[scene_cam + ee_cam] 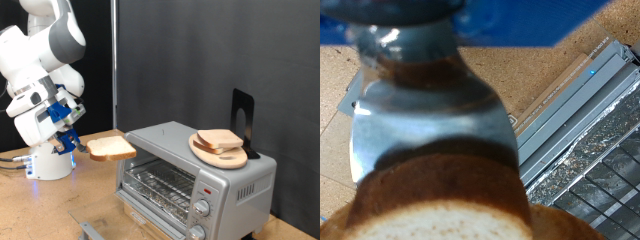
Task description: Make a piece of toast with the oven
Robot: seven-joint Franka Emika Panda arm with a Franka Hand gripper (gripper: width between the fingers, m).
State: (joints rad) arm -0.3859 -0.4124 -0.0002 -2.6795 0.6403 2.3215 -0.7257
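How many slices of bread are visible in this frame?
3. One piece of toast is held on a metal spatula in the gripper to the exterior view's left of the oven; two more slices lie stacked on the wooden plate atop it. More may be hidden underneath.

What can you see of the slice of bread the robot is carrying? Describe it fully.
The slice of bread is roughly square, pale on its face with a tan-brown crust. It is held level in the air on a metal spatula in the gripper, just off the toaster oven toward the exterior view's left. Only the spatula touches it.
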